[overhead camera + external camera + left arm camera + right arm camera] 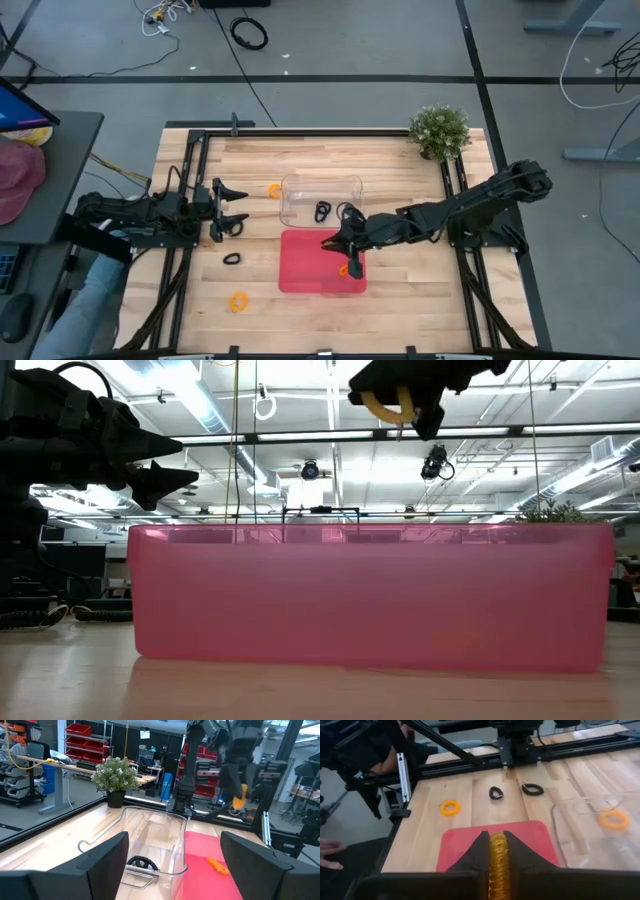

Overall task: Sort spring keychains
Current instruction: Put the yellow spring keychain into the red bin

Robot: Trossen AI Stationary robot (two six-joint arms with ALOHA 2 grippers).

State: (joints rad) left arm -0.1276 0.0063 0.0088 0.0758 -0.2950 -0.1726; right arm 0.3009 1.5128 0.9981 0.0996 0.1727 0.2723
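Note:
My right gripper hangs over the red tray, shut on an orange spring keychain, which also shows in the low view. Another orange keychain lies in the tray. The clear bin holds two black keychains. Loose on the table lie two orange keychains and two black ones. My left gripper is open and empty, left of the clear bin. My right gripper pinches the orange keychain's coil between its two fingers, the coil running along the fingers. The fingers slant down toward the table's left. The keychain is lifted clear, high above the red tray, and its loop shows below the fingers.
A potted plant stands at the table's far right corner. Black frame rails run along both sides of the table. A person's hand and a leg show at the table's left side.

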